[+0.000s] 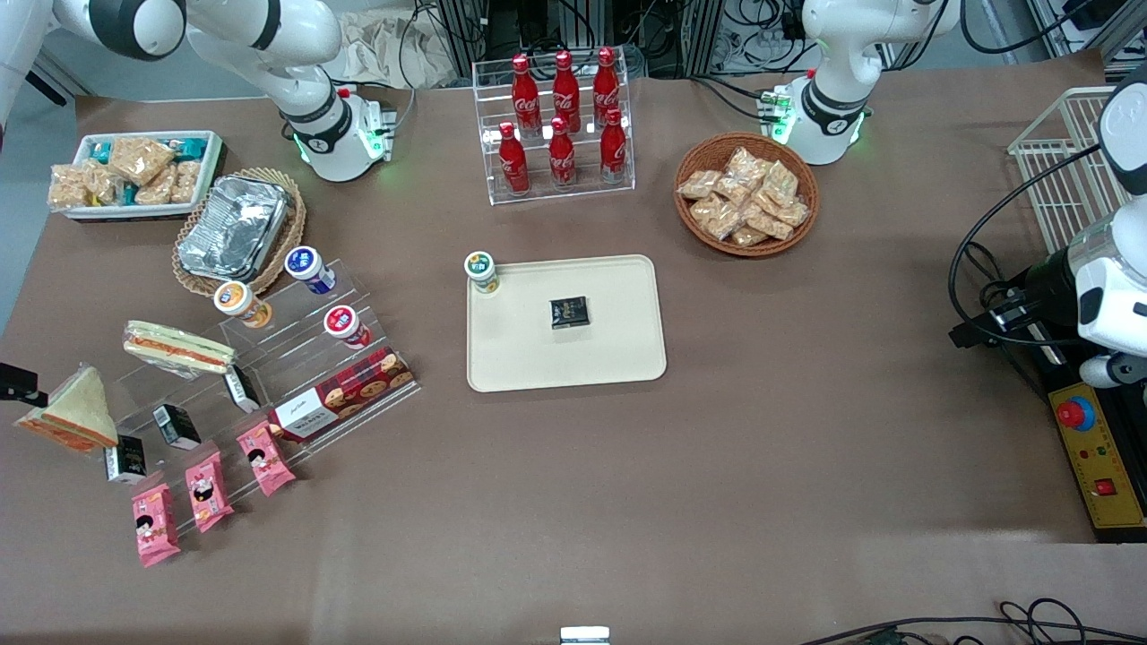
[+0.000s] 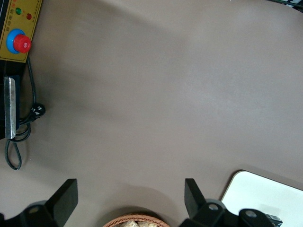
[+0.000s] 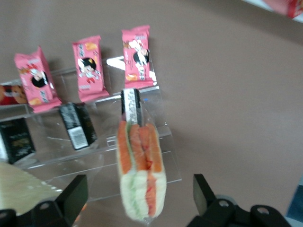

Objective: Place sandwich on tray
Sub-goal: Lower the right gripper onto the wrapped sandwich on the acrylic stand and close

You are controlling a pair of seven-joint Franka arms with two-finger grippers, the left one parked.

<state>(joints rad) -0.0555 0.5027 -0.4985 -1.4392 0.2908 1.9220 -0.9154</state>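
The sandwich (image 1: pixel 73 414), a triangular wedge in clear wrap with pale bread and orange-red and green filling, stands on the clear acrylic stand (image 1: pixel 269 358) at the working arm's end of the table. In the right wrist view the sandwich (image 3: pixel 140 165) shows edge-on. My right gripper (image 3: pixel 139 189) is open above it, one finger on each side, with gaps to both. In the front view only a black part of the gripper (image 1: pixel 16 383) shows at the picture's edge. The cream tray (image 1: pixel 618 358) lies mid-table, well apart from the sandwich; its corner shows in the left wrist view (image 2: pixel 265 194).
A black packet (image 1: pixel 569 312) lies on the tray and a cup (image 1: pixel 481 271) stands at its corner. The stand holds a longer sandwich (image 1: pixel 177 348), cups, a cookie box (image 1: pixel 345 394), black packets (image 3: pixel 78 125) and pink packets (image 3: pixel 88 66). A foil container (image 1: pixel 233 226), cola rack (image 1: pixel 560 121) and snack basket (image 1: pixel 745 193) stand farther from the front camera.
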